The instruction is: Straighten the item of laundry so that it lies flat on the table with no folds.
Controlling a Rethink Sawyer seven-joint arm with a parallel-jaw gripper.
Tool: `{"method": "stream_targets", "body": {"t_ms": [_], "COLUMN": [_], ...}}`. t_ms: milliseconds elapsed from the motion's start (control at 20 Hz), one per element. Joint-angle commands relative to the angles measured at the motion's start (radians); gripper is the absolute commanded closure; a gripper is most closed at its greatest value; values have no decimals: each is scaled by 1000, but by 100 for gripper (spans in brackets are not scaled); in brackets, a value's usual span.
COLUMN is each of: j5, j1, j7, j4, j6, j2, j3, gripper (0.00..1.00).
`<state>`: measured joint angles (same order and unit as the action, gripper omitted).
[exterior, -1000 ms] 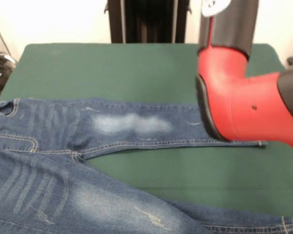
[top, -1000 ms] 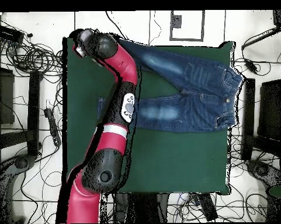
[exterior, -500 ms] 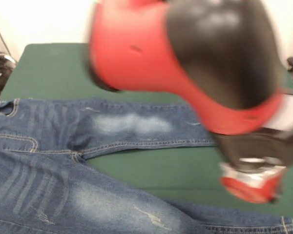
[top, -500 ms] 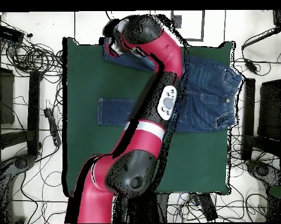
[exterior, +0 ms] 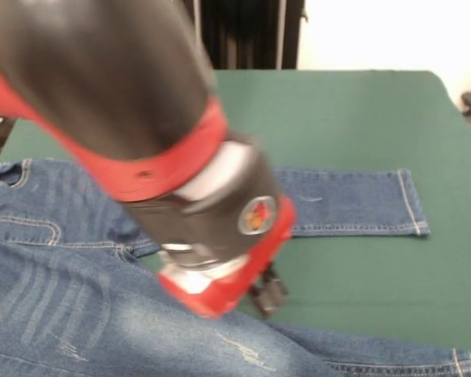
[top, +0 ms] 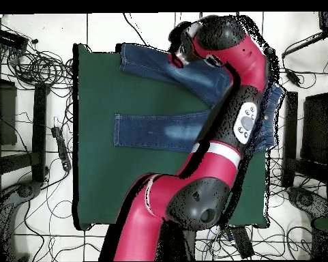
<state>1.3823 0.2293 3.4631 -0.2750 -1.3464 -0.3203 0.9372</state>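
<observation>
The item of laundry, a small pair of blue jeans (exterior: pixel 353 206), lies spread on the green table (exterior: pixel 361 110). One leg runs out to the right with its hemmed cuff flat. The other leg (exterior: pixel 102 322) crosses the near edge of the front view. My gripper (exterior: pixel 265 297) hangs well above the near leg, around its middle, blurred under the red wrist. In the overhead view the jeans (top: pixel 153 129) show both legs fanned apart, and my gripper (top: pixel 174 59) is over the upper leg. The arm hides most of the waist.
The bulky red and black arm (top: pixel 245 102) crosses the table (top: pixel 98 177) and covers its right part. Cables and dark equipment (top: pixel 30 68) lie on the floor all round. Bare green cloth stretches behind and beside the jeans.
The arm has swung across the jeans from the cuff end toward the waist side, carrying the gripper along the upper leg. The jeans lie as before.
</observation>
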Motion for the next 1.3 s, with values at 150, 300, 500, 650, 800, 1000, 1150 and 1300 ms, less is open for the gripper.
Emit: {"method": "stream_targets", "body": {"t_ms": [150,300,500,650,800,1000,1150,1300], "j5": [-102,-109,-89,-64,-35,8,44,82], "j1": [-18,-2,19,38,65,103,131,163], "j7": [-249,-248,-239,-231,-232,-233,-239,-256], "j4": [35,63,99,128,159,191,211,229], "j6": [-40,-39,-39,-39,-53,-55,-50,-38], "j2": [-95,-115,-137,-154,-167,-181,-194,-211], "j3": [-90,-54,-14,25,87,171,249,344], "gripper": [100,100,100,100,100,100,100,100]}}
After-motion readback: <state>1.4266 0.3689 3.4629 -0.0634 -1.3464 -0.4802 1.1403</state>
